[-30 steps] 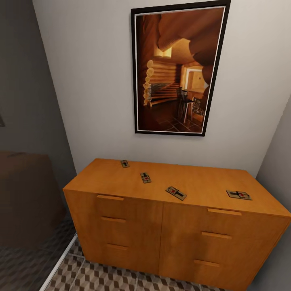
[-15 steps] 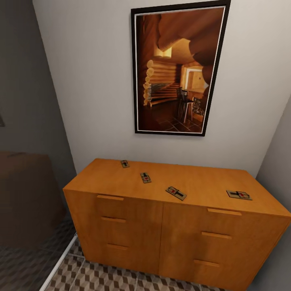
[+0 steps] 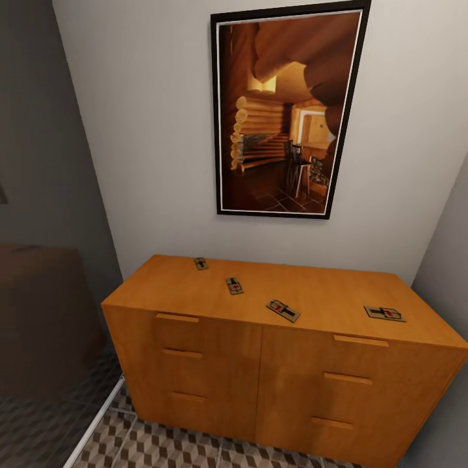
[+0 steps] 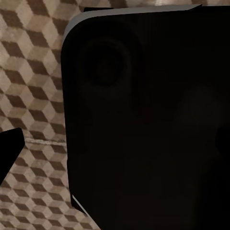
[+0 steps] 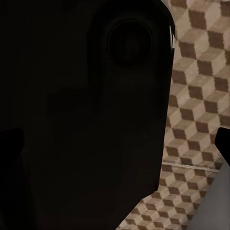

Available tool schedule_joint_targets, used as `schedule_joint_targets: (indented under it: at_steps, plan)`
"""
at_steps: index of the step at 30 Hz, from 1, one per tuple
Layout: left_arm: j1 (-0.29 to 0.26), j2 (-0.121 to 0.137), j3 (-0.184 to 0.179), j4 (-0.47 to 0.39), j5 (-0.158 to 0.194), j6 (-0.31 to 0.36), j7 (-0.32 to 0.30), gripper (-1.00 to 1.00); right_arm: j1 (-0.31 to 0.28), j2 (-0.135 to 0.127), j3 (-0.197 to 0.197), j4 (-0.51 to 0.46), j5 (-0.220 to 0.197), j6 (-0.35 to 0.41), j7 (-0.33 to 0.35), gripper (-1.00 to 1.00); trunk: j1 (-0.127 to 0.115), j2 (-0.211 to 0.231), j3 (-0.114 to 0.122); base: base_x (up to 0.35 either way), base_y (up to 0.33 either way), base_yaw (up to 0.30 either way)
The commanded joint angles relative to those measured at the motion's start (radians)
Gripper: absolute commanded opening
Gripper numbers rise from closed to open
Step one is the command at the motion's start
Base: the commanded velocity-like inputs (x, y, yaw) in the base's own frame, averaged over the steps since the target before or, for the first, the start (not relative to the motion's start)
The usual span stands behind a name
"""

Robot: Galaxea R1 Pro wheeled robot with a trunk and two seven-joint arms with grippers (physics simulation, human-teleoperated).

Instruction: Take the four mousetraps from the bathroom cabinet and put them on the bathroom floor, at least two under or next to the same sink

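We are seeing four tan mousetraps (image 3: 282, 310), each with dark wire and a red mark, lying spread along the orange-brown cabinet (image 3: 214, 370) top. In both wrist views a dark body is blocking most of the patterned bathroom floor (image 4: 33, 96), so we cannot tell either hand's state.
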Motion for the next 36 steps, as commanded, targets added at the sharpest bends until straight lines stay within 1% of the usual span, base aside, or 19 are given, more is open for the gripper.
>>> schedule_joint_targets:
  at_steps: [1, 17, 23, 24, 25, 28, 29, 33, 35, 36]
  plan:
    - [0.0, 0.0, 0.0, -0.001, 0.0, -0.002, 0.0, 1.0, 0.0, 0.0, 0.001, 0.0, 0.001, 0.0, 0.0, 1.0, 0.0, 0.0, -0.001, 0.0, 0.0, 0.0]
    - [0.0, 0.0, 0.0, -0.001, 0.0, -0.002, -0.001, 1.0, 0.0, -0.002, -0.002, 0.0, -0.006, -0.001, -0.002, 1.0, 0.0, 0.0, -0.001, 0.0, 0.0, 0.0]
    - [0.0, -0.002, -0.002, -0.001, -0.002, -0.002, -0.001, 1.0, 0.0, -0.002, -0.002, 0.001, 0.001, -0.021, -0.006, 1.0, 0.0, 0.0, -0.001, 0.0, 0.0, 0.0]
    - [0.0, -0.002, -0.002, -0.001, -0.002, -0.002, -0.001, 1.0, 0.0, -0.002, -0.001, 0.001, 0.008, -0.028, -0.006, 1.0, 0.0, 0.0, -0.001, 0.0, 0.0, 0.0]
    - [0.0, -0.005, -0.004, -0.003, -0.001, -0.001, 0.002, 1.0, 0.0, -0.002, 0.0, 0.001, 0.032, -0.03, -0.004, 1.0, 0.0, 0.0, -0.001, 0.0, 0.0, 0.0]
    - [0.0, -0.007, -0.006, -0.017, -0.001, 0.002, 0.001, 1.0, 0.0, -0.004, 0.001, 0.0, 0.058, -0.028, -0.004, 1.0, 0.0, 0.0, -0.001, 0.0, 0.0, 0.0]
    - [0.0, -0.008, -0.006, -0.039, 0.0, 0.007, -0.001, 1.0, -0.001, -0.005, 0.004, -0.002, 0.08, -0.023, -0.004, 1.0, 0.0, 0.0, -0.001, 0.0, 0.0, 0.0]
    - [0.0, -0.011, -0.005, -0.093, 0.001, 0.025, -0.004, 1.0, -0.001, -0.007, 0.007, -0.029, 0.126, 0.0, -0.003, 1.0, 0.0, 0.0, -0.001, 0.0, 0.0, 0.0]
    - [0.0, -0.013, -0.005, -0.117, 0.001, 0.041, -0.005, 1.0, -0.001, -0.006, 0.008, -0.053, 0.148, 0.019, -0.003, 1.0, 0.0, 0.0, -0.001, 0.0, 0.0, 0.0]
    - [0.0, -0.015, -0.005, -0.14, 0.001, 0.06, -0.005, 1.0, -0.001, -0.006, 0.009, -0.079, 0.169, 0.042, -0.003, 1.0, 0.0, 0.0, -0.001, 0.0, 0.0, 0.0]
